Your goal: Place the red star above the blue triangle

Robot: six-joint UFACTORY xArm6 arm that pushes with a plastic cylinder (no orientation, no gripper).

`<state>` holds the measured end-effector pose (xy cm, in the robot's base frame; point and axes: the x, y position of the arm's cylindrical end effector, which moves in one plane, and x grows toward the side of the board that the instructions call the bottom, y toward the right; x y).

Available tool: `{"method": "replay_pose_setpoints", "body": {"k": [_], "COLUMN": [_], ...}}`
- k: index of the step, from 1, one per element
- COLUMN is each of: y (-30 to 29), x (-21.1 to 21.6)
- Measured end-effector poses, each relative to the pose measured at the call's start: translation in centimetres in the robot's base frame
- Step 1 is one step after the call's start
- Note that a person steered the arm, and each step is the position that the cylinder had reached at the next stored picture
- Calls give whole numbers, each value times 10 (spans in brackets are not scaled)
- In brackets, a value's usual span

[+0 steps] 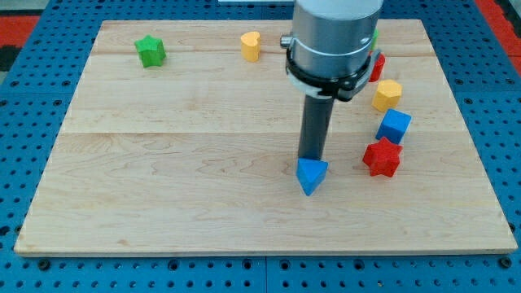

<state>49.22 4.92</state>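
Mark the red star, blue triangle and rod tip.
red star (382,157), camera view, centre of its top face.
blue triangle (312,174), camera view, middle of its top face.
my tip (311,158), camera view, rod's lower end.

My arm (335,37) is cut off by the view's top edge. Just at the arm's right side, a red block (378,66) is half hidden, shape unclear, and only a green sliver (375,37) shows. My tip (310,159) meets the blue triangle (312,175); real contact I cannot tell.
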Motion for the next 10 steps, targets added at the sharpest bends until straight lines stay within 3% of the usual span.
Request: {"method": "replay_pose_setpoints", "body": {"k": [1, 2, 3, 4, 6, 7, 8, 10], "y": [-27, -11, 61, 109, 49, 44, 61, 111], "x": [13, 23, 60, 65, 83, 25, -8, -10]}}
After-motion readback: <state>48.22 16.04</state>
